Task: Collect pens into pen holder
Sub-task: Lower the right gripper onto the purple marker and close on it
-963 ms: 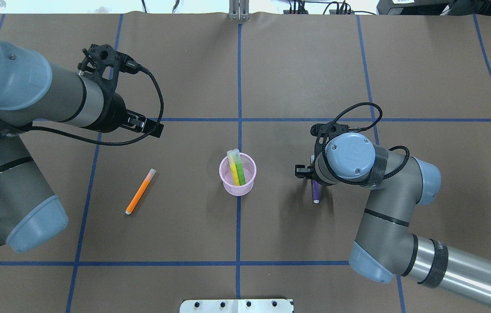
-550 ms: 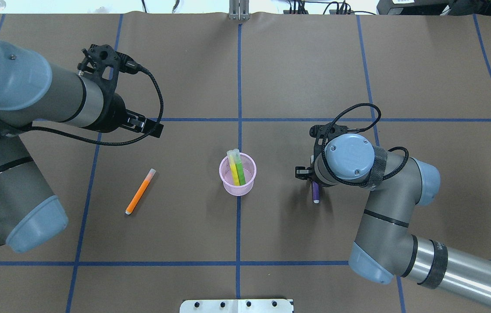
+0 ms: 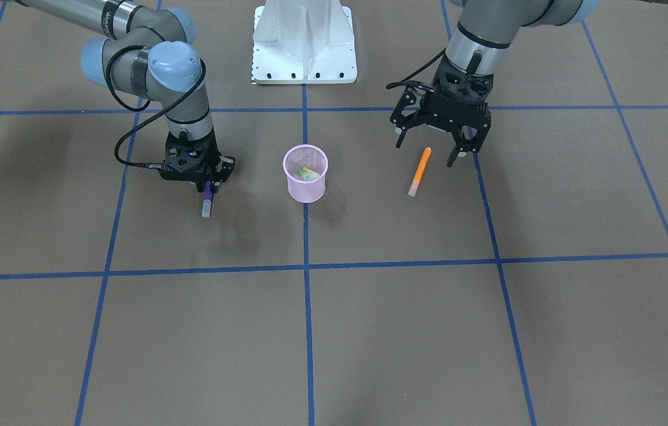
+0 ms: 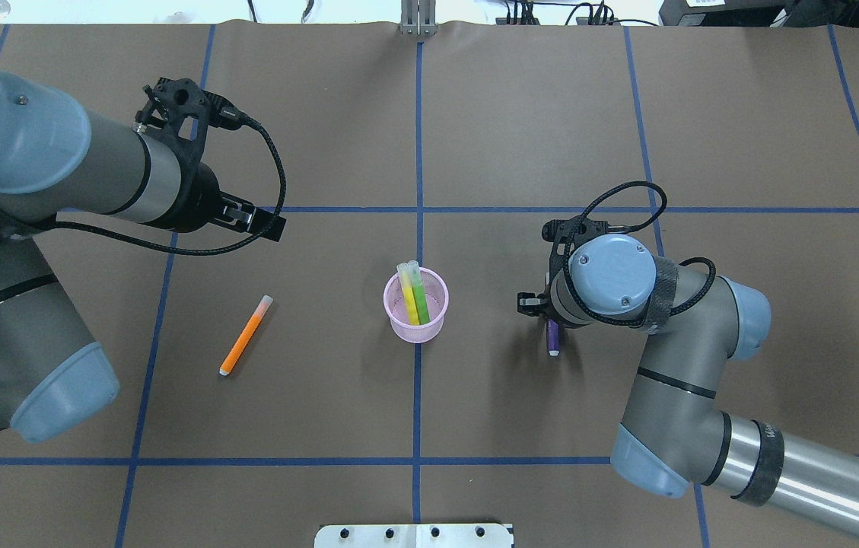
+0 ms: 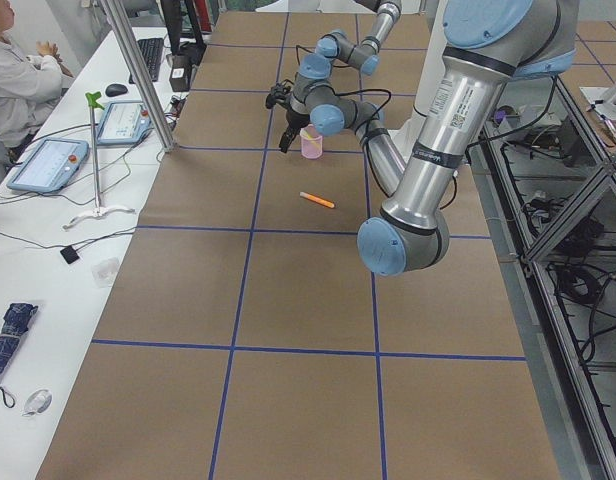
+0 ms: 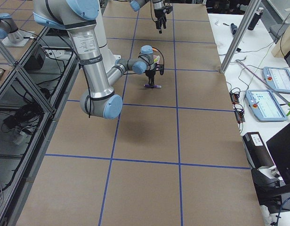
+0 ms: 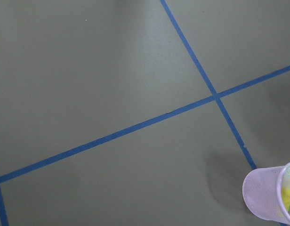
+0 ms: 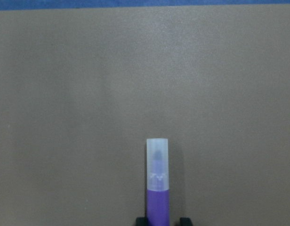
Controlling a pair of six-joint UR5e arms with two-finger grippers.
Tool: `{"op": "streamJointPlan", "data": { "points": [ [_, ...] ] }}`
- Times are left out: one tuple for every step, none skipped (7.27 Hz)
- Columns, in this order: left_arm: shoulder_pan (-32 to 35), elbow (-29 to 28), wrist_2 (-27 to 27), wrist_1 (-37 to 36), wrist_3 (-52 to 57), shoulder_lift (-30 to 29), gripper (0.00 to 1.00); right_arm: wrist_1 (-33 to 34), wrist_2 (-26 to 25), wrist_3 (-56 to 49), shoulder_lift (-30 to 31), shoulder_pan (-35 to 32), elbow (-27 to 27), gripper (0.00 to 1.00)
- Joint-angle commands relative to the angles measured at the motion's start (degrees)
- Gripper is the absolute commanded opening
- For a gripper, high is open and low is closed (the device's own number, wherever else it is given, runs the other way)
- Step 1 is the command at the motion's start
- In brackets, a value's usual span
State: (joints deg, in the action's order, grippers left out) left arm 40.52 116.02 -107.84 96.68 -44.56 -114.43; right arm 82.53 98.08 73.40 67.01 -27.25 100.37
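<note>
Front view — right gripper (image 3: 207, 184), wrist vertical, straddles the slim purple pen with pale cap (image 3: 207, 202) on the worktop (image 3: 369, 331). The pink wire-mesh pen holder (image 3: 305, 183) stands well to its side. Grip mid-barrel, lift straight. Left gripper (image 3: 426, 155) hangs spread and tilted, orange pen (image 3: 419, 173) near. Right wrist view — fingertips (image 8: 140, 220) flank the barrel; clamped or not, cannot tell.

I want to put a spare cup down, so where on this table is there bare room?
Best is the far row of squares, beyond the blue line on the operators' side: all bare. The middle row is crowded: orange pen, pink cup, and the right gripper closing on the purple pen.
</note>
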Motion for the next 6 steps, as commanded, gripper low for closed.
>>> {"op": "streamJointPlan", "data": {
  "points": [
    [0.00, 0.00, 0.00, 0.00, 0.00, 0.00, 1.00, 0.00, 0.00, -0.01, -0.13, 0.00, 0.00, 0.00],
    [0.00, 0.00, 0.00, 0.00, 0.00, 0.00, 1.00, 0.00, 0.00, -0.01, -0.30, 0.00, 0.09, 0.00],
    [0.00, 0.00, 0.00, 0.00, 0.00, 0.00, 1.00, -0.09, 0.00, 0.07, -0.39, 0.00, 0.26, 0.00],
    [0.00, 0.00, 0.00, 0.00, 0.00, 0.00, 1.00, 0.00, -0.61, -0.01, -0.39, 0.00, 0.96, 0.00],
    [0.00, 0.00, 0.00, 0.00, 0.00, 0.00, 1.00, 0.00, -3.48, -0.19, -0.39, -0.17, 2.01, 0.00],
    [-0.35, -0.35, 0.00, 0.09, 0.26, 0.00, 1.00, 0.00, -9.78, -0.36, -0.83, -0.18, 4.20, 0.00]
  ]
}}
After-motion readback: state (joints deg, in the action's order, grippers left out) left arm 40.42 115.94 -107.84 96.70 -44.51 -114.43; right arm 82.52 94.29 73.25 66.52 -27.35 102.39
